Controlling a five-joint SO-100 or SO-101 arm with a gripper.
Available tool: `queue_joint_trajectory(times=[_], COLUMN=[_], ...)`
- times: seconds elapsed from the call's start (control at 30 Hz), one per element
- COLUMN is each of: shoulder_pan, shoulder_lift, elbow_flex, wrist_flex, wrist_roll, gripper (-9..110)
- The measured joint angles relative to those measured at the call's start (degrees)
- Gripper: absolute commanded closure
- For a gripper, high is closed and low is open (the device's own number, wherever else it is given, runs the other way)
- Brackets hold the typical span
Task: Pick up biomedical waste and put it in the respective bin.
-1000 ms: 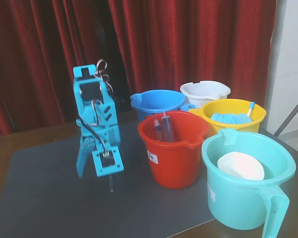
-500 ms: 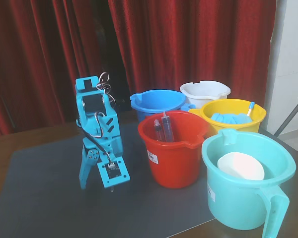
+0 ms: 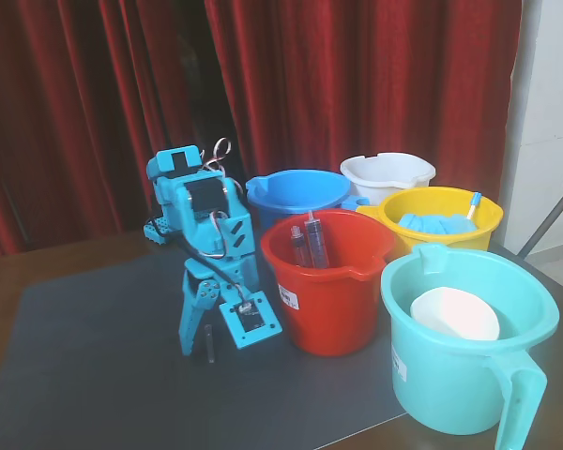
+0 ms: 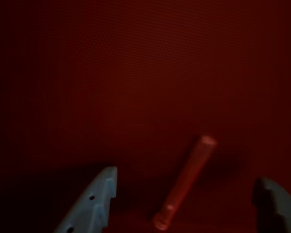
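Observation:
The biomedical waste, a small thin tube (image 4: 186,187), lies on the mat between my two open fingers in the wrist view. In the fixed view the tube (image 3: 209,341) is a short dark stick on the grey mat (image 3: 94,356) under the blue arm. My gripper (image 4: 184,178) is open, lowered around the tube, and its jaws do not touch it. In the fixed view the gripper (image 3: 216,345) points down at the mat, left of the red bucket. The white bucket with the wavy rim (image 3: 387,173) stands at the back, behind the yellow bucket.
A red bucket (image 3: 328,281) holding syringes (image 3: 310,242) stands right beside the arm. A blue bucket (image 3: 296,192), a yellow bucket (image 3: 439,217) and a teal bucket (image 3: 469,337) crowd the right side. A tripod leg (image 3: 549,220) stands far right.

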Motion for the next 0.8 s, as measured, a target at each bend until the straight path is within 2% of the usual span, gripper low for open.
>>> queue_joint_trajectory(times=[0.5, 0.8], shoulder_pan=[-1.3, -1.0], shoulder_lift=[0.0, 0.5], elbow_flex=[1.8, 9.1], wrist_flex=[0.0, -0.4], wrist_roll=[2.1, 2.1], gripper=[72, 71])
